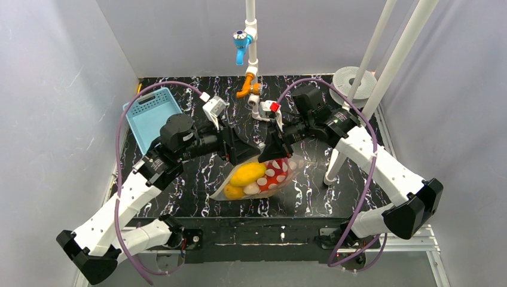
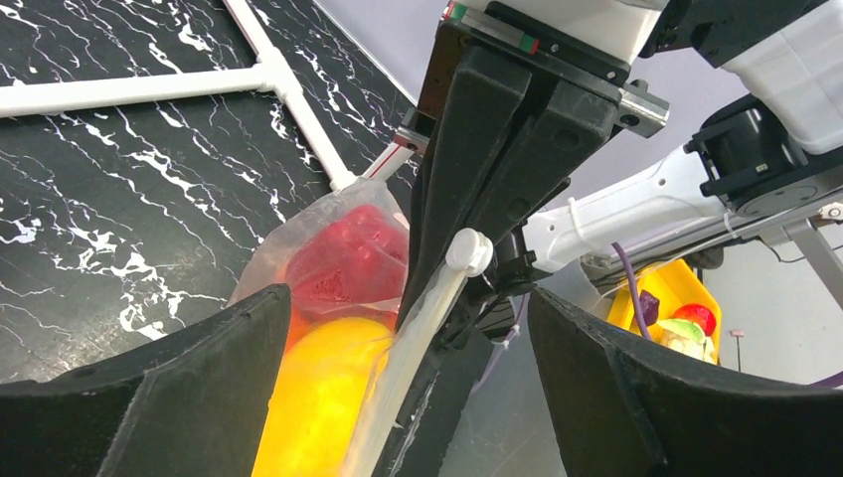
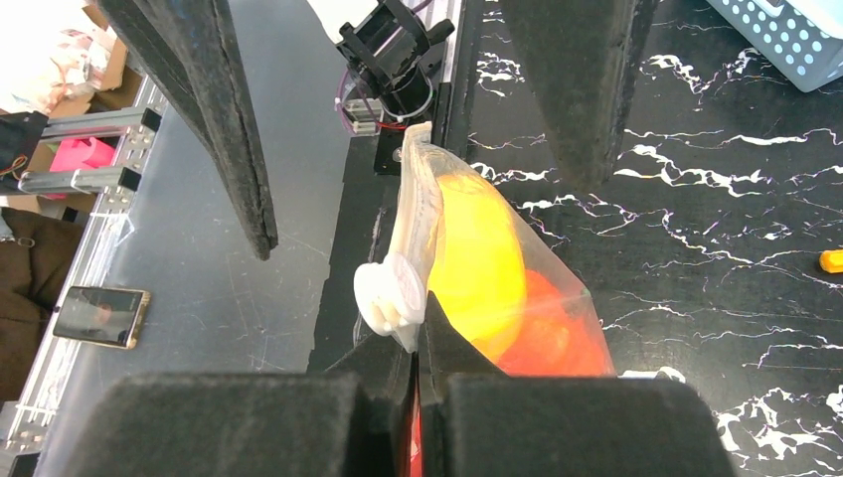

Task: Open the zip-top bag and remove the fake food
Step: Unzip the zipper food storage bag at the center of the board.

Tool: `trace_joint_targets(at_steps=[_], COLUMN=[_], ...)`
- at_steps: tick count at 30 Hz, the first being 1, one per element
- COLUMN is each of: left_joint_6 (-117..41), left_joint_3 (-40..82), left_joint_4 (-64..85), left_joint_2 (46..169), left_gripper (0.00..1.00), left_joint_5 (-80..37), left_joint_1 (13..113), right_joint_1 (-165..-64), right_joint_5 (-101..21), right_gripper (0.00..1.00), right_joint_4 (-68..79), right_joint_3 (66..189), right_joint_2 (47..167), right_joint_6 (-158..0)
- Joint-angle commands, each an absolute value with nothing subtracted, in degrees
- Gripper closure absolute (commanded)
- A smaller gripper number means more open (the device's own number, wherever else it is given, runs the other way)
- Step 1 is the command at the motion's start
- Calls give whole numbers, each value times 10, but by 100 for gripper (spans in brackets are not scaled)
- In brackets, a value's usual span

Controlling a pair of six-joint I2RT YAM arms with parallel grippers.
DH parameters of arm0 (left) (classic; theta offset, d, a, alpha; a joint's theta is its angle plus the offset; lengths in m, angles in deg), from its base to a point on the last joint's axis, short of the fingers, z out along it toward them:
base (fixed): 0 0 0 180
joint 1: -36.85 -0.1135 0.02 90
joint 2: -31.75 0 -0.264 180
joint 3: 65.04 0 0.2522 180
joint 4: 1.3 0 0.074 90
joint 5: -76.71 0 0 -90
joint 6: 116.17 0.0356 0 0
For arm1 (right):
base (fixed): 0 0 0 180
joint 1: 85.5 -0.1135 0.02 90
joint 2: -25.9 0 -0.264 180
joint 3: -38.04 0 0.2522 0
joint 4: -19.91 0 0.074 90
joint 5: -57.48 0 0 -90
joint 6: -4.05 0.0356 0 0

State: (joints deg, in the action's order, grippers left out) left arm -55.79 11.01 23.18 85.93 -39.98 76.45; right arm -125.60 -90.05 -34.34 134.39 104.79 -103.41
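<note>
Quick status from my end: this is the opening step, nothing is out of the bag yet. The zip-top bag (image 1: 281, 178) hangs from the right gripper above the middle of the tabletop (image 1: 179, 197), a bit toward the near edge, with its zip edge lifted up. The fake food (image 1: 248, 173) is all inside, a yellow piece and some red-orange ones showing through the plastic.

The right gripper (image 3: 416, 343) is clamped tight on the zip edge, right next to the white slider (image 3: 388, 293). The left gripper (image 2: 408, 298) is spread wide with nothing in it, its two fingers standing either side of the zip strip without touching it, as far as I can tell. The strip looks closed along its length, but I can't swear to that.

Pose-wise, both arms reach in from their sides toward the middle, wrists angled at each other, so the two grippers are almost nose to nose over the bag.

My read on the next move: bring the left fingers in on the slider, pinch it, then drag it along the strip away from the right's grip while the right holds firm. The slider's small and the plastic's slippery, so I'd line it up carefully before closing
</note>
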Motion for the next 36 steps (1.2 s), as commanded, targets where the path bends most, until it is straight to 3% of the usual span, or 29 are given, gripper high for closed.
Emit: trace_joint_targets(at_steps=[1,12,33,36], left_joint_6=[-539,-548,-502,-498], left_joint_3=[133,125,129,130], left_joint_4=[206,137,163,168], left_joint_2=[861,882,900,900], left_gripper=[19,44,75,91], left_joint_5=[-434,-470,-434,-430], left_joint_1=[765,769,799,800], right_joint_1=[-1254,-1254,-1254,-1254], right_joint_5=[-922,-923,-924,-924], right_gripper=[99,99,99,99], right_joint_4=[-324,-325,-324,-324], right_joint_3=[1343,1343,1342,1341], right_joint_2=[1037,1043,1045,1045], right_joint_6=[-1025,-1024,-1023,-1023])
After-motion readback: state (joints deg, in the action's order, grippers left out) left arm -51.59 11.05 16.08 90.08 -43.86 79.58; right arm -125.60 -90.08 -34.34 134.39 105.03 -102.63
